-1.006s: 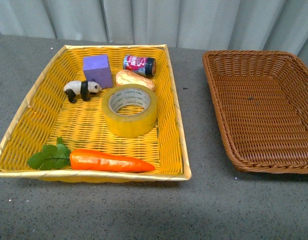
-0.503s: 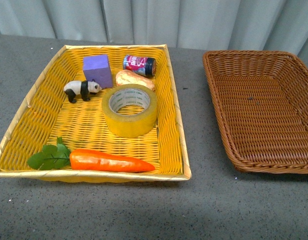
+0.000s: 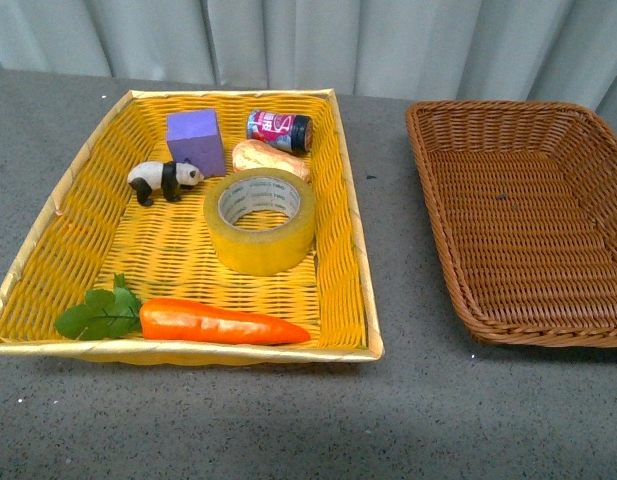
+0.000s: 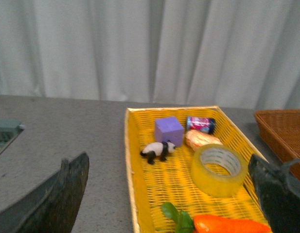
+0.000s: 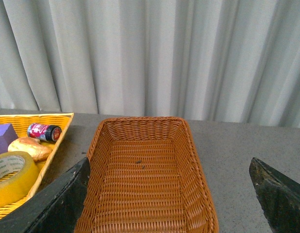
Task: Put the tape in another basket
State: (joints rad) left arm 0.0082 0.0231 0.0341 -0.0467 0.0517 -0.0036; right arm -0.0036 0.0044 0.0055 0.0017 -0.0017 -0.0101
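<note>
Front: steeply down on bright yellow woven tray [image 3: 353, 225] and dark brown wicker basket [image 3: 528, 240]. Left wrist: farther back, facing tray. Right wrist: facing basket; tray corner shared.

The tape [image 4: 219, 170] lies flat in the yellow tray [image 4: 129, 160] on the desk [image 4: 67, 126], beside a bun [image 4: 201, 139]. A panda [image 4: 157, 151], block [image 4: 168, 130], can [image 4: 200, 124] and carrot [image 4: 227, 225] share the tray. The basket [image 4: 281, 131] is apart. The end effector [image 4: 167, 167] gapes wide.
</note>
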